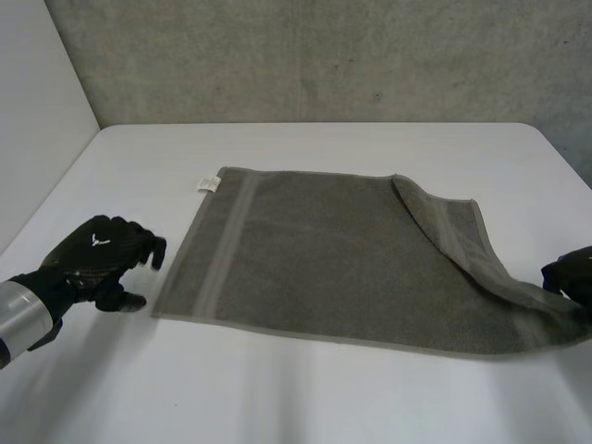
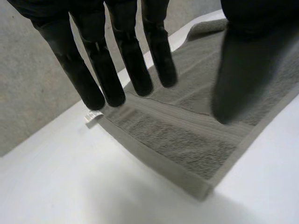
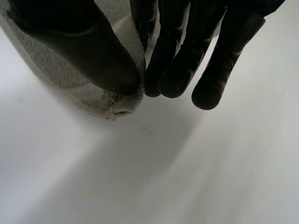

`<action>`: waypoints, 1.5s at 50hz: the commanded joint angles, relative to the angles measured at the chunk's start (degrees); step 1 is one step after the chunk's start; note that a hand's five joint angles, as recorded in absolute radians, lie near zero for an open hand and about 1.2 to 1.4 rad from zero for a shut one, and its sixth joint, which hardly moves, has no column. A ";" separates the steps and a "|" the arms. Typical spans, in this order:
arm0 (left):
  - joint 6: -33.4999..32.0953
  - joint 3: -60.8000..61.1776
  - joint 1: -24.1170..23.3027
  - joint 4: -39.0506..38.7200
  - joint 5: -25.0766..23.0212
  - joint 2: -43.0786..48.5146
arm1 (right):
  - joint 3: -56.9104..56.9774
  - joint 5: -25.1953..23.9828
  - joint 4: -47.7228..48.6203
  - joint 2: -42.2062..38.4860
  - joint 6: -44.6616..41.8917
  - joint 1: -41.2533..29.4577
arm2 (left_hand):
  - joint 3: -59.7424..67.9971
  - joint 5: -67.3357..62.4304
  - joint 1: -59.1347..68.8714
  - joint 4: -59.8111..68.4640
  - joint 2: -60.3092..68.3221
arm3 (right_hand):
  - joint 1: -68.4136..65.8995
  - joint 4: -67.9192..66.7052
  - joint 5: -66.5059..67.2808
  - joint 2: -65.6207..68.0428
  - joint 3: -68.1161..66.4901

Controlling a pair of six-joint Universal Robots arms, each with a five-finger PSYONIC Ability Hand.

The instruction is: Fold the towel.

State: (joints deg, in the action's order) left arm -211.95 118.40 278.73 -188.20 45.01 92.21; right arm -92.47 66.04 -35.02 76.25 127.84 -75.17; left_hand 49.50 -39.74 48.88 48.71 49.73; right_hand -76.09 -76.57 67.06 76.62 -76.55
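The towel, a grey-green rectangle, lay spread across the middle of the white table, its long sides running left to right. Most of it was flat. A woven band crossed it near the left end, and a small white label stuck out from the far left corner onto the table. At the right end the cloth was not flat: a raised fold ran from the far edge down towards the near right corner, with the right edge turned in over the towel.

The right hand was at that near right corner, by the table's right side. In its wrist view the thumb and the curled fingers were pressed together with the towel's corner pinched between them. The tip of the cloth hung just below the fingertips, close above the table.

The left hand was over the table just beside the towel's left edge, nearer the front corner than the label. Its fingers were bent and its thumb stood apart from them; it held nothing. It did not touch the table.

Behind the table stood a rough grey wall.
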 commanded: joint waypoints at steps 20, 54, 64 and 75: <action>-11.64 -7.12 -5.74 -6.41 1.39 21.69 | -3.68 -3.02 10.76 -4.00 4.88 -0.42 | -8.68 8.92 -8.06 -7.89 -8.91 | -3.91 -3.43 2.94 3.38 -3.45; -5.67 -20.93 -12.86 -3.41 8.07 30.66 | -4.30 -3.55 12.96 -6.47 4.70 -0.24 | -1.95 2.18 -1.32 -1.15 -2.17 | -3.91 -3.43 2.94 3.38 -3.45; -4.00 -24.00 -13.21 -3.32 8.69 31.63 | -4.47 -3.55 13.05 -7.08 4.61 -0.42 | -1.44 1.68 -0.82 -0.65 -1.67 | -3.91 -3.43 2.94 3.38 -3.45; -3.64 -25.85 -14.09 -3.23 9.74 32.68 | -4.74 -3.55 13.05 -7.35 4.44 -0.42 | 5.91 -5.68 6.54 6.71 5.69 | -3.91 -3.43 2.94 3.38 -3.45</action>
State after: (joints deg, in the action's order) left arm -215.65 93.22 265.07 -191.51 54.49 124.26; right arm -97.15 62.49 -21.97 68.95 132.31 -75.59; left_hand 48.81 -38.24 48.68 48.71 48.81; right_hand -76.10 -76.57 67.06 76.63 -76.55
